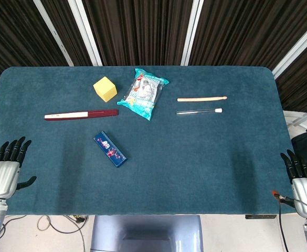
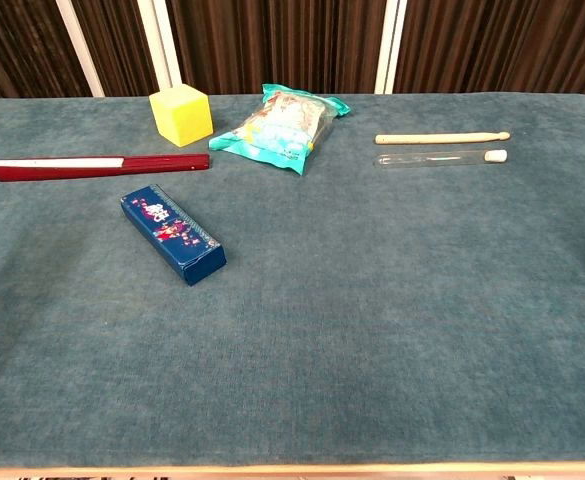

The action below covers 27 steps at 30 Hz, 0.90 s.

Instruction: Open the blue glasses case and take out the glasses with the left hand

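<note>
Two hands are idling, fingers spread: left hand [image 1: 6, 165], right hand [image 1: 302, 178]. The blue glasses case [image 1: 110, 149] is lying shut, probably rigid, light, best pinched across its long sides.

Blue glasses case [image 1: 110, 149] shut, btwn idle left hand [image 1: 6, 167], right hand [image 1: 302, 178].

Lying on the table [image 1: 237, 157]: one blue glasses case [image 1: 110, 149], one yellow cube [image 1: 105, 88], one snack bag [image 1: 143, 93], one red-and-white stick [image 1: 81, 114], one wooden drumstick [image 1: 201, 98], one clear, possibly glass, tube [image 1: 199, 111].
</note>
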Tool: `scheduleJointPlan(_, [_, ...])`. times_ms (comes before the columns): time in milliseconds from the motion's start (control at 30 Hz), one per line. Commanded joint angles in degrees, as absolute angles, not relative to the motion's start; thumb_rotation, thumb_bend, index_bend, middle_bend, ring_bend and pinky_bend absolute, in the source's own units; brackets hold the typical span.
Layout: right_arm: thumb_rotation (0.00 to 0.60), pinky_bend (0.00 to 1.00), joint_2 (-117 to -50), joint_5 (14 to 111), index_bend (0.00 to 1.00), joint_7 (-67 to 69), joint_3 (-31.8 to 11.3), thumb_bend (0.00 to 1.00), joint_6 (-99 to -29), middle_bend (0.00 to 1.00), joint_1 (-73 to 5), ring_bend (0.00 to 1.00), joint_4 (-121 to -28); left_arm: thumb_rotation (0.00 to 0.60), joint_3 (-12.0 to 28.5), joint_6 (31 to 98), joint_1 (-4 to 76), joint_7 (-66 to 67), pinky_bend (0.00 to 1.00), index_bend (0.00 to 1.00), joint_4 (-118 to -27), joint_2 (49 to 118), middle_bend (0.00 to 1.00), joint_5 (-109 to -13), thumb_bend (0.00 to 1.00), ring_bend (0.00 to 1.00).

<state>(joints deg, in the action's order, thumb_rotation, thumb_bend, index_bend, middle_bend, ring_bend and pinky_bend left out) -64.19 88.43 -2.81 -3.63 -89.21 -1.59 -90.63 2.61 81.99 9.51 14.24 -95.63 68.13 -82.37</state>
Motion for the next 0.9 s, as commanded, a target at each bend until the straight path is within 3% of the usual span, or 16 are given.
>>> scheduleJointPlan(33, [0.600,0.18,-64.17,88.38,0.00,-2.80,-3.62,0.17,-89.20,0.00,-1.58,0.00,-90.67,0.600,2.64,81.93,9.49,14.25,0.00,0.00,-95.71,68.08,0.00,-82.28,0.10,0.00])
scheduleJointPlan(900, [0.600,0.18,-64.11,87.80,0.00,-2.87,-3.77,0.17,-89.04,0.00,-1.55,0.00,-90.85,0.600,2.96,78.10,11.90,17.44,0.00,0.00,-96.39,67.61,0.00,-82.15,0.10,0.00])
